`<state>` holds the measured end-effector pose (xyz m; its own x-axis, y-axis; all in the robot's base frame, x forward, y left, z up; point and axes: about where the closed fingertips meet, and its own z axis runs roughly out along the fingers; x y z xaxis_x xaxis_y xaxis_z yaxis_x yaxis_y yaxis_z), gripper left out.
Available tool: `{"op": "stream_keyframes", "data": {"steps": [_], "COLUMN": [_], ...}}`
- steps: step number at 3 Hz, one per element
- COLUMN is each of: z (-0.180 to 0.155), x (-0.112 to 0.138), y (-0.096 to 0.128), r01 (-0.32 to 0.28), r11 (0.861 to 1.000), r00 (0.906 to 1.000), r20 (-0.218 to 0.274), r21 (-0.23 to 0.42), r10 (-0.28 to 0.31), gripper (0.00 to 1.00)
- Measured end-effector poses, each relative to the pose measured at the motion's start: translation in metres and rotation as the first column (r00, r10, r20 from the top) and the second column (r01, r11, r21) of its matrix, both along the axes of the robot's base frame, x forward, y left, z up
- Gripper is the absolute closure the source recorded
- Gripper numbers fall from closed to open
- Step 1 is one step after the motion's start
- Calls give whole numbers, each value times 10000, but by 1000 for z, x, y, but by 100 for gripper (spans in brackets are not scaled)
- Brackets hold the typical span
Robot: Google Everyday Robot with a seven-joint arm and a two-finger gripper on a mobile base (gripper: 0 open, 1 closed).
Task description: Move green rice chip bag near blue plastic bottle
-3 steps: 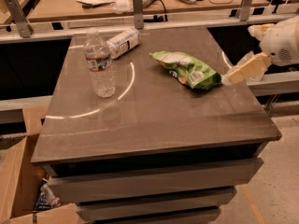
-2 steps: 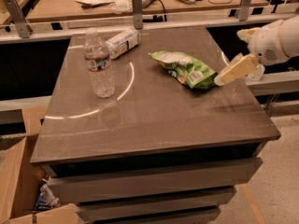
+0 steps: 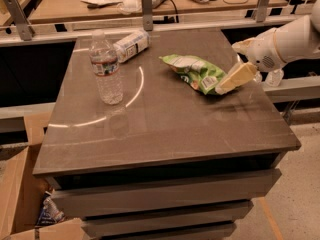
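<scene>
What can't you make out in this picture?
Camera view:
gripper at the right end of the green rice chip bag: contact unclear.
label print on the blue plastic bottle: too small.
robot arm: cut off by right edge.
cardboard box: cut by left edge, partly behind table.

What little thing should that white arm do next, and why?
Probably ease the gripper slightly left onto the green rice chip bag: it hangs at the bag's right end without clearly holding it, and the bag lies apart from the blue plastic bottle, on its side farther back-left.
</scene>
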<state>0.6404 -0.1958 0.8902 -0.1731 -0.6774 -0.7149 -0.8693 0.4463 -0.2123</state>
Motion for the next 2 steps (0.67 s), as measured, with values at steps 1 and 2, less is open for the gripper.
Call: {"op": "stream_keyframes", "data": {"steps": [1, 2], "z": [-15, -23], "x": [-4, -10], "y": [21, 32], "r01": [-554, -861], "r11": [9984, 9962], "r00": [9973, 9936], "r20": [-471, -728], "r21": [70, 101], "r10": [556, 866], "gripper": [33, 56]}}
